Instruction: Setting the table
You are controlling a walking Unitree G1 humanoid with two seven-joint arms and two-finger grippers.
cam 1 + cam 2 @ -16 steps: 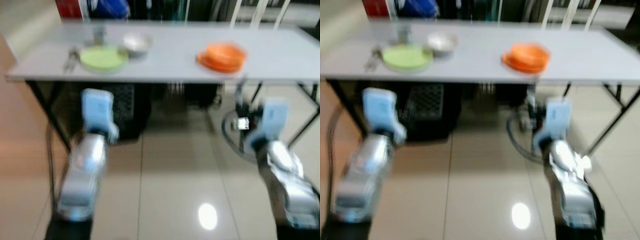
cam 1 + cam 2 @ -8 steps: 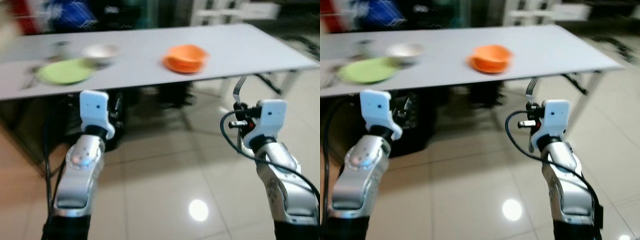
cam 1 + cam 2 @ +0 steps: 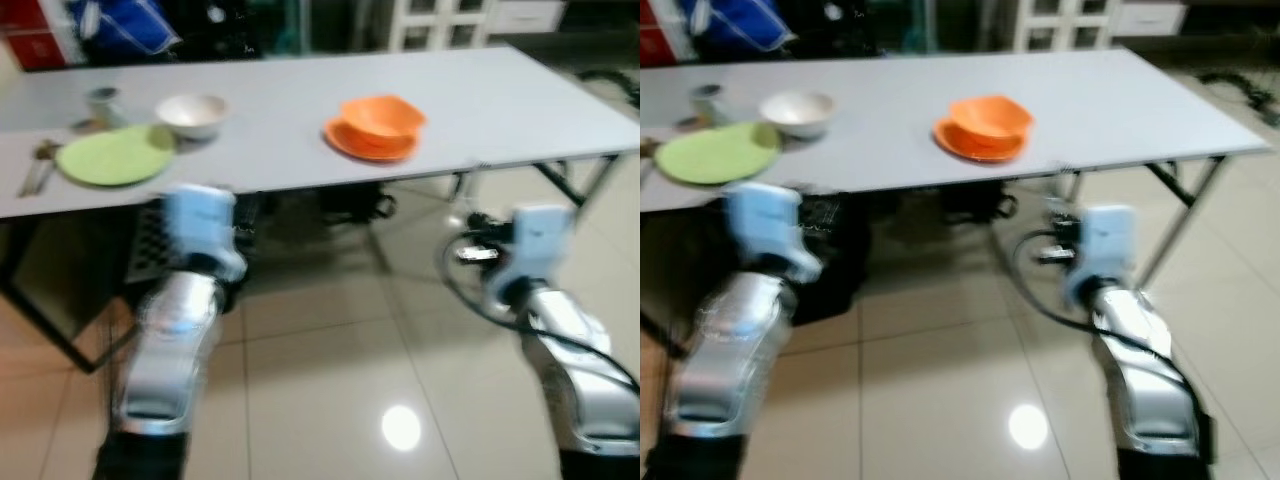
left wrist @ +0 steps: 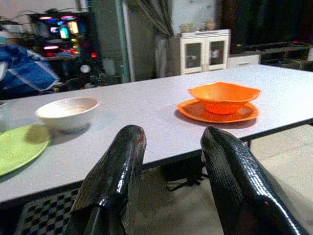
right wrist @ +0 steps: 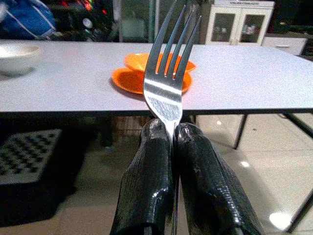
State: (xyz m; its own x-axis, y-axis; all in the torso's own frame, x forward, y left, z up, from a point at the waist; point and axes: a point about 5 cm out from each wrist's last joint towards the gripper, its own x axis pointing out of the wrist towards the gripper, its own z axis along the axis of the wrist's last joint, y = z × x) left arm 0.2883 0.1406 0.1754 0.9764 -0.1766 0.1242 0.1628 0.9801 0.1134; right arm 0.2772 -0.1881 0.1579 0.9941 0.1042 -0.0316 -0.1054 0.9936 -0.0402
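The shiny metal fork (image 5: 166,73) stands tines up, pinched between the two black fingers of the right gripper (image 5: 172,132), which are pressed together on its neck. It is held above the level of the long grey table (image 3: 480,100), out over the pale tiled floor (image 3: 330,400) and short of the table's near edge.

Take the orange bowl (image 3: 383,115), sitting on its matching orange plate (image 3: 371,143), as the marker. The fork is on the near side of it, roughly in line with it. To the robot's left of the orange bowl, well apart, is a white ceramic bowl (image 3: 192,113), and just beside that a flat lime-green plate (image 3: 114,159), with cutlery (image 3: 36,170) lying past the green plate's far-left side. A small cup (image 3: 103,101) stands behind the green plate.

The left gripper (image 4: 171,171) is empty, its fingers spread apart, pointing towards the table edge between the two settings.

The orange setting looks to be the one lacking cutlery, so I'd judge the fork belongs beside that plate. To do it well, the robot should close in squarely, keep the arm clear of the table edge, then tip the fork flat and lay it beside the orange plate's rim, not on it, before letting go.
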